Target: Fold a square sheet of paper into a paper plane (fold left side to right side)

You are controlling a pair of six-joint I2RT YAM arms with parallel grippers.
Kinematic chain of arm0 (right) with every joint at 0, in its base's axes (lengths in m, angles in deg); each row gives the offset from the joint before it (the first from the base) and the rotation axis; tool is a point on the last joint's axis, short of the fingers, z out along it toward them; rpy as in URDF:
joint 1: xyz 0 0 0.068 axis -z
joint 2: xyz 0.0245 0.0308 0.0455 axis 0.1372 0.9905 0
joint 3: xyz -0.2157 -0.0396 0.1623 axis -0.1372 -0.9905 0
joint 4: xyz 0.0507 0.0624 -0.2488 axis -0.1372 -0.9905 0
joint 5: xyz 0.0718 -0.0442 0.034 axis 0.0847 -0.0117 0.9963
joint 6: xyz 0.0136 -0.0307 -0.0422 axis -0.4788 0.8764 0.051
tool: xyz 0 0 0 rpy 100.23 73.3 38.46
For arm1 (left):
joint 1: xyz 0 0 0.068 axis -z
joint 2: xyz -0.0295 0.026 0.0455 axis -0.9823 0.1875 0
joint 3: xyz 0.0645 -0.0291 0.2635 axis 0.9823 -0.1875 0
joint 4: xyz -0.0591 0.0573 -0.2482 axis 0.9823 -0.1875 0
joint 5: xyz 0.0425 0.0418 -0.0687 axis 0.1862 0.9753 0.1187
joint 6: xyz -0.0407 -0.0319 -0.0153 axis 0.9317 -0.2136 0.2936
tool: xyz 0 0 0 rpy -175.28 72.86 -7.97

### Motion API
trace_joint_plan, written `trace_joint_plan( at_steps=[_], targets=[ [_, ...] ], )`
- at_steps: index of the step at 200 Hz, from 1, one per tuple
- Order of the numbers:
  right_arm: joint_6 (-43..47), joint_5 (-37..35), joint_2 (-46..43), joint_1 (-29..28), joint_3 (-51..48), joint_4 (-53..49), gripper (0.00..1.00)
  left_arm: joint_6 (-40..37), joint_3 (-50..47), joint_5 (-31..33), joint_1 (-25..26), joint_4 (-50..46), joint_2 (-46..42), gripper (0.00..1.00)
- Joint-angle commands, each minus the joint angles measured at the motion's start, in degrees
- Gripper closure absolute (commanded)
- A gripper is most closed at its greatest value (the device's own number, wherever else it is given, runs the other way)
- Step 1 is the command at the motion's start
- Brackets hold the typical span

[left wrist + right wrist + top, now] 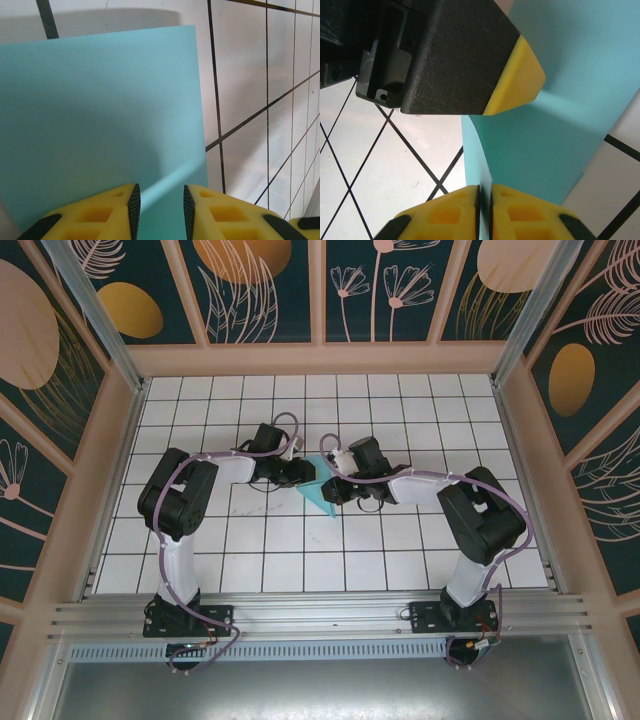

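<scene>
Mid-fold at the centre of the white tiled table (400,560); step in hand looks like folding left side onto right.
At left, steadying the square sheet of paper (100,125) with the left gripper (159,200), jaws apart, nothing clamped, one fingertip apparently resting on the sheet. At right, pinching a raised edge of the sheet with the right gripper (484,192), jaws closed on it. Next, probably: lay that edge onto the opposite one, match corners, press a crease. No brand, label or writing legible.
</scene>
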Motion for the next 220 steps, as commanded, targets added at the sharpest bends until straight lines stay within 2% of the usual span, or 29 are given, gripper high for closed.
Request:
trace_joint_plan(
  at_steps=[1, 21, 87, 153, 220],
  targets=[
    [0.2, 1.9, -2.1, 0.4, -0.7, 1.3, 0.91, -1.0, 0.0, 0.7, 0.4, -0.6, 1.0, 0.67],
    [0.4, 2.1, -1.7, 0.4, -0.7, 1.0, 1.0, -1.0, 0.5, 0.2, 0.3, -0.3, 0.7, 0.67],
    [0.5, 2.1, -0.9, 0.4, -0.7, 0.6, 1.0, -3.3, 11.6, 0.4, 0.3, -6.0, 4.0, 0.67],
    [0.3, 2.1, -0.2, 0.3, -0.3, 0.5, 1.0, -4.3, 13.6, -0.1, 0.3, -6.7, 9.5, 0.68],
    [-0.3, -1.2, 2.0, 0.9, 2.1, -2.0, 1.0, -5.2, 11.6, 1.4, 0.3, -7.0, 10.0, 0.7]
  ],
)
